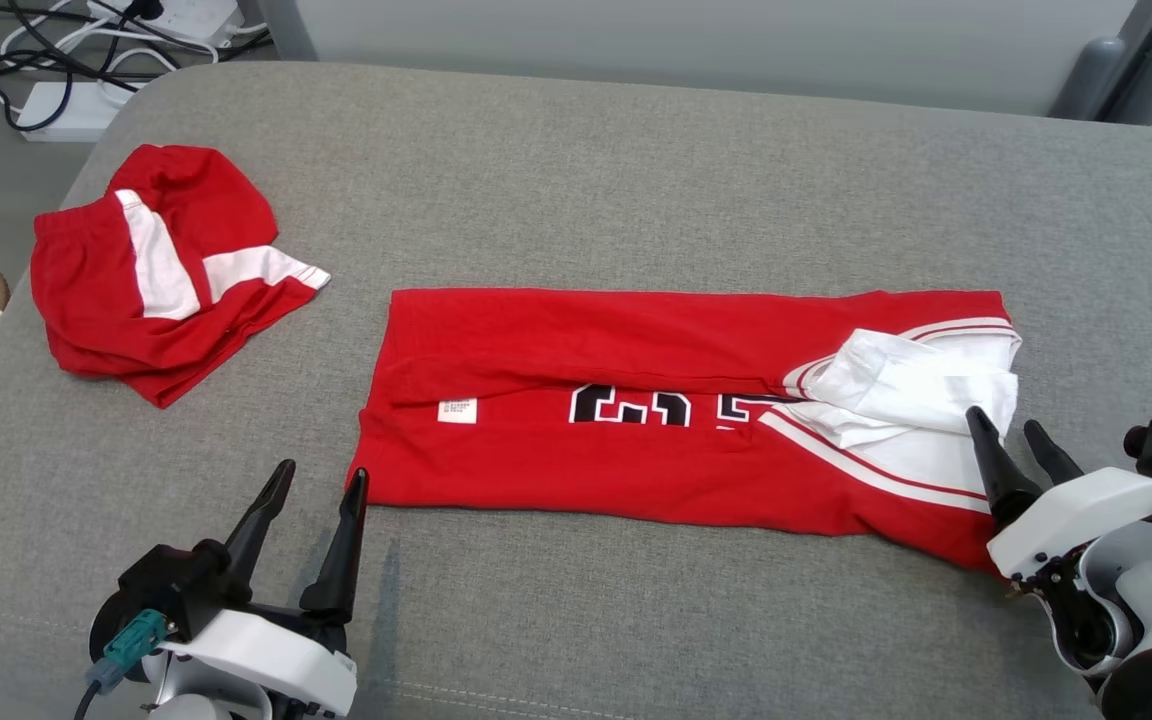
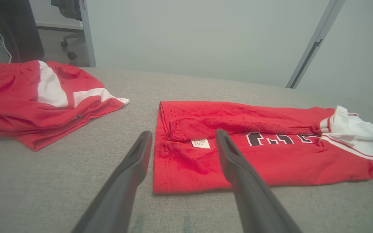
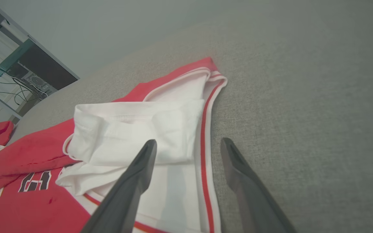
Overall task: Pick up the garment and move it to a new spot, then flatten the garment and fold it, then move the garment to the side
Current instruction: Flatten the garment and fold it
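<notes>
A red jersey, the garment (image 1: 636, 400) (image 2: 270, 152) (image 3: 147, 136), lies flat on the grey cushion, folded lengthwise into a long strip with white sleeves bunched at its right end. My left gripper (image 1: 321, 480) (image 2: 183, 136) stands open just off the strip's near left corner, its right fingertip at the hem. My right gripper (image 1: 1011, 430) (image 3: 188, 142) is open at the right end, one finger over the white sleeve cloth, the other over bare cushion. Nothing is between either pair of fingers.
Red shorts with white stripes (image 1: 156, 270) (image 2: 40, 97) lie crumpled at the far left of the cushion (image 1: 636, 170). Beyond the cushion's far left corner, cables and a power strip (image 1: 76, 100) sit on the floor. A grey wall runs behind.
</notes>
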Tool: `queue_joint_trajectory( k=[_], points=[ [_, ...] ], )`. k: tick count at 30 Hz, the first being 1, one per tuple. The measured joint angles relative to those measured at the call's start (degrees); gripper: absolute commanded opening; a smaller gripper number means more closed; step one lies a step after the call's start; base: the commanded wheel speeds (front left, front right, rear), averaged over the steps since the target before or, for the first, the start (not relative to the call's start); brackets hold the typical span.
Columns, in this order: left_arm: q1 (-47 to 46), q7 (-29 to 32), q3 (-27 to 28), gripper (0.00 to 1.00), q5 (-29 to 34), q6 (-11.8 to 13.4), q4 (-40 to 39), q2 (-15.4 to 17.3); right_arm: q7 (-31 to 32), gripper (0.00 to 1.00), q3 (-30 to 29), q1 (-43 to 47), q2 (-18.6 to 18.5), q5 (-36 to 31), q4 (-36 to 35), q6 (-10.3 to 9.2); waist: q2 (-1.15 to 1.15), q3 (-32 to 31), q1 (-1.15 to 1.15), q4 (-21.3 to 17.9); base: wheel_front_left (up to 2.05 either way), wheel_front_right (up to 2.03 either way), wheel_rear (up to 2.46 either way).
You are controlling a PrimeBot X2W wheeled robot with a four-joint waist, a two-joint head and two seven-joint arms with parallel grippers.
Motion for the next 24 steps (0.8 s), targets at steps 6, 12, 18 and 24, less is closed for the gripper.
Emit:
queue_joint_trajectory(
  k=[6,12,18,24],
  points=[
    [-0.1,0.0,-1.79,1.0,1.31,0.0,-0.93,0.0,0.0,1.0,-0.23,-1.97,0.16,1.49,2.61,0.0,0.0,1.05,0.0,1.72,0.0,0.0,0.0],
    [-0.13,0.0,-3.46,1.0,0.93,0.0,-1.33,0.09,0.33,1.0,0.34,-2.91,0.37,2.55,4.91,0.0,0.0,1.7,0.0,2.63,0.0,0.0,0.0],
    [-0.28,0.0,-4.04,1.0,0.33,0.0,-1.48,0.3,2.31,0.14,2.56,-3.97,0.32,2.99,4.37,0.0,0.0,2.09,0.0,2.71,0.0,0.0,0.0],
    [-1.31,0.0,-4.64,1.0,-0.75,0.0,-1.51,0.29,3.07,0.0,3.52,-3.99,-0.1,3.71,4.05,0.01,0.0,2.34,0.0,2.73,0.0,0.0,0.0]
  ],
)
